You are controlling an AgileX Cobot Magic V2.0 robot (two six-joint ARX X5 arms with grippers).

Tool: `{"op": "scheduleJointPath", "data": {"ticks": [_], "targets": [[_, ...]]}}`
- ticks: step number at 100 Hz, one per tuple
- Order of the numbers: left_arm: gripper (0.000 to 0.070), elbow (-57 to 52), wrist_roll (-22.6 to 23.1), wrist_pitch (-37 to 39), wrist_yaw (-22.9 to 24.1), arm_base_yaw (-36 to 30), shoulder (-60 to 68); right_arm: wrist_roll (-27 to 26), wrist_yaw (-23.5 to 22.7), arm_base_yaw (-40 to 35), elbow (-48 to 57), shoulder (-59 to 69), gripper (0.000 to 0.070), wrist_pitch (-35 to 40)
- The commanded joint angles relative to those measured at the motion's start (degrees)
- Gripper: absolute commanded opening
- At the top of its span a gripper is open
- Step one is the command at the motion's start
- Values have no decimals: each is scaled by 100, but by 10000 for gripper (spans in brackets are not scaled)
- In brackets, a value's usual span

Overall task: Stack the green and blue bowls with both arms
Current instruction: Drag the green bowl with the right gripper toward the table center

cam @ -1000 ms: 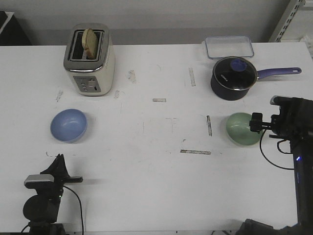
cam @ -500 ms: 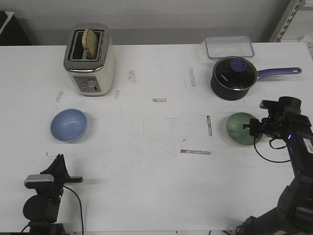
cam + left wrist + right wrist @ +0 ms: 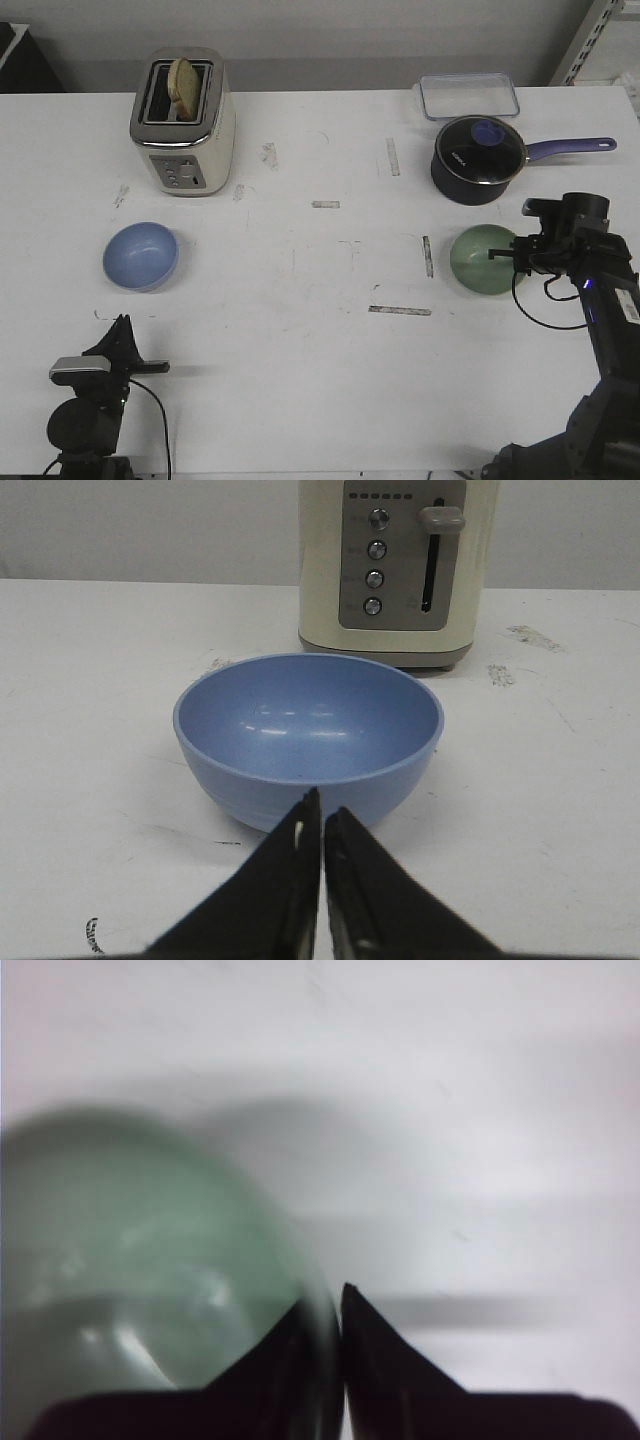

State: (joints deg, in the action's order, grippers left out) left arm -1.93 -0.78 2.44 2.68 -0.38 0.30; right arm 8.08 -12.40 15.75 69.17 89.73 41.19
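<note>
**Right hand pinched the green bowl's rim; left hand waited, closed, near the blue bowl**

The green bowl (image 3: 481, 260) was on the right half of the desk (image 3: 320, 380), in front of the saucepan (image 3: 478, 158) and near the right edge. The right hand (image 3: 503, 255) gripped it at the rim on the side toward that edge. In the right wrist view the two fingers (image 3: 375, 1345) were pressed together on the thin wall of the bowl (image 3: 150, 1280), one inside and one outside. This kind of grip was probably chosen because the bowl is too wide to be taken around its body, so the rim was the only part the hand could pinch. The picture was blurred, so I could not tell whether the bowl was lifted or rested on the desk.

The blue bowl (image 3: 141, 256) stood upright on the left half of the desk, in front of the toaster (image 3: 183, 122), with its opening up. This made it a good receiver for the other bowl. The left hand (image 3: 321, 825) was clenched and empty, low near the front edge, just before the blue bowl (image 3: 308, 740) but not touching it.

In my judgement the green bowl needed to go across the desk toward the blue one. The pinch on a smooth rim could slip, or the bowl could tilt.
</note>
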Motion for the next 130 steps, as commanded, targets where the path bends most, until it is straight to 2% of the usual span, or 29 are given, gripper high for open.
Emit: {"op": "scheduleJointPath", "data": {"ticks": [1, 15, 37, 54, 66, 82, 113, 121, 125, 130], "targets": [[1, 116, 9, 63, -11, 0, -7, -162, -225, -184, 70, -229, 0, -85], [1, 116, 9, 63, -11, 0, -7, -474, -586, -942, 70, -664, 0, -140], [1, 116, 7, 63, -13, 0, -7, -922, -1040, -2675, 68, -833, 0, -157], [1, 116, -28, 59, -13, 0, -7, -1071, -955, -4017, 66, -688, 0, -428], [1, 116, -33, 55, -13, -2, -7, -1182, -664, -4688, 66, -411, 0, -577], [1, 116, -33, 46, -13, -2, -7, -1169, -402, -5178, 59, 133, 0, -540], [1, 116, -31, 48, -13, 0, -7, -1104, -251, -5287, 57, 667, 0, -551], [1, 116, -31, 48, -11, -2, -7, -1102, -216, -5287, 57, 671, 49, -549], [1, 116, -31, 48, -11, 0, -7, -1104, -216, -5287, 57, 671, 125, -553], [1, 116, -31, 48, -13, 0, -7, -1106, -234, -5287, 57, 669, 251, -551]]}}
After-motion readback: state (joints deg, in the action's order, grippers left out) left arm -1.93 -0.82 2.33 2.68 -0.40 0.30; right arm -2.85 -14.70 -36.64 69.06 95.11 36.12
